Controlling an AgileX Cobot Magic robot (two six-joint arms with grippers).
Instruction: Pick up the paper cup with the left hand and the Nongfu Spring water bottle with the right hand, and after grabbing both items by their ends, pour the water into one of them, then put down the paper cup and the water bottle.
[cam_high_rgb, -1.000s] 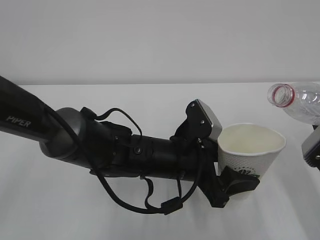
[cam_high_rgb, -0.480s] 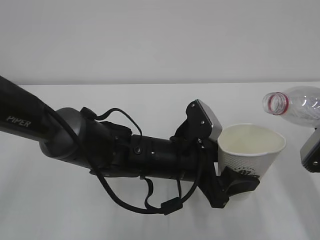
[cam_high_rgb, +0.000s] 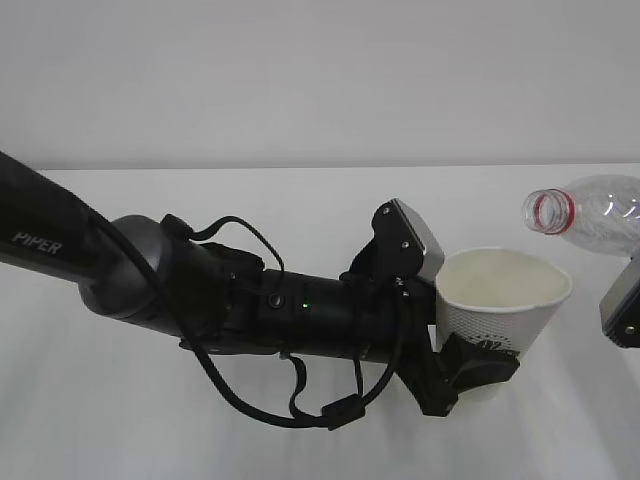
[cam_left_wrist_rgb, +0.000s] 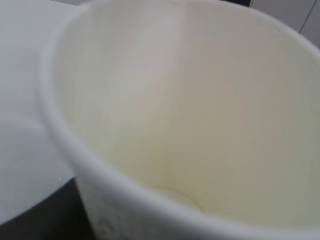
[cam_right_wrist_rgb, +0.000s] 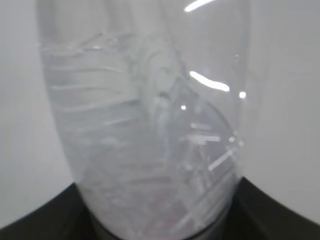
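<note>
The left hand (cam_high_rgb: 478, 372) holds the paper cup (cam_high_rgb: 500, 305) upright above the worktop (cam_high_rgb: 300, 200), fingers closed round its lower wall; the right hand (cam_high_rgb: 625, 310), mostly out of view, grips the Nongfu Spring water bottle (cam_high_rgb: 590, 212) near its base; the bottle lies nearly level, its open mouth pointing left, above and just right of the cup's rim.

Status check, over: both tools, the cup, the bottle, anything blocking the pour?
Left tool clamped on paper cup, upright. Right tool holding water bottle, tipped, open mouth beside cup rim. No stream visible. Nothing between them.
</note>
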